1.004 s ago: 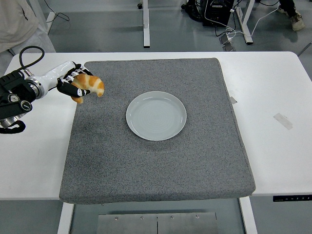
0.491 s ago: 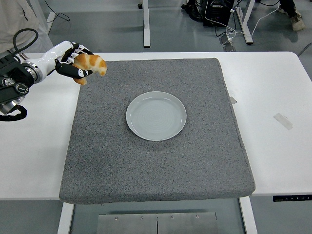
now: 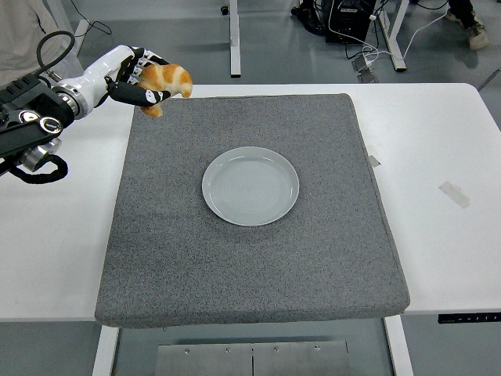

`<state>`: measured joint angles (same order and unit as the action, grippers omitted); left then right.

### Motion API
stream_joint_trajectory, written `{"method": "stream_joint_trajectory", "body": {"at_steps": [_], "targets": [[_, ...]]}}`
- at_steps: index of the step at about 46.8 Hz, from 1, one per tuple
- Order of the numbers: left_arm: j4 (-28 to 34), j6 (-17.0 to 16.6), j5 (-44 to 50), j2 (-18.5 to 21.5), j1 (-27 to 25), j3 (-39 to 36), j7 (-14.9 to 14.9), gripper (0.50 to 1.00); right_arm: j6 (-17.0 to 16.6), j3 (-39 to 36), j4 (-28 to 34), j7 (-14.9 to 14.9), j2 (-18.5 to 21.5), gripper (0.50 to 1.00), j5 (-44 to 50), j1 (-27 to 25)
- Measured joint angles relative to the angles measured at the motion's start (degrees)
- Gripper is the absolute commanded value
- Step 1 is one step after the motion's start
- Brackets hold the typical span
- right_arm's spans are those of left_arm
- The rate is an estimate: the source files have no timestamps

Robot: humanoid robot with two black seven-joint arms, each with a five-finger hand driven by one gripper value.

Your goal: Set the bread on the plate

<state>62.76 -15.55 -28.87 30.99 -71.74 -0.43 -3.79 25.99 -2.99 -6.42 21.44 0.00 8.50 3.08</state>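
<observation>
A golden croissant-shaped bread (image 3: 167,81) is held up in the air by my left hand (image 3: 147,84), whose black fingers are curled around it. Hand and bread hang over the far left corner of the grey mat (image 3: 250,251). A pale round plate (image 3: 250,186) lies in the middle of the mat with nothing on it, well to the right of the bread and nearer to me. My right arm does not show.
The mat covers most of the white table (image 3: 438,157). A strip of tape (image 3: 455,194) lies on the table at the right. Part of a person (image 3: 19,31) shows at the top left. Table legs and cables stand beyond the far edge.
My left hand has lifted the bread and carried it up and to the right, from beside the mat's left edge to above its far left corner.
</observation>
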Motion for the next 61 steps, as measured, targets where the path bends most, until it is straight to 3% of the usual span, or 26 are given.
{"method": "stream_joint_trajectory", "body": {"at_steps": [40,61], "targets": [[-0.63,-0.10,-1.15,-16.97,-3.65,1.85,-0.02,0.500,0.00,0.00,0.08,0.00,0.00,1.000,0.00,-0.09],[-0.66,-0.46,-5.37,-19.27,-1.97,-6.16,-0.16,0.500,-0.01,0.00,0.09,0.00,0.00,1.000,-0.01,-0.09]]}}
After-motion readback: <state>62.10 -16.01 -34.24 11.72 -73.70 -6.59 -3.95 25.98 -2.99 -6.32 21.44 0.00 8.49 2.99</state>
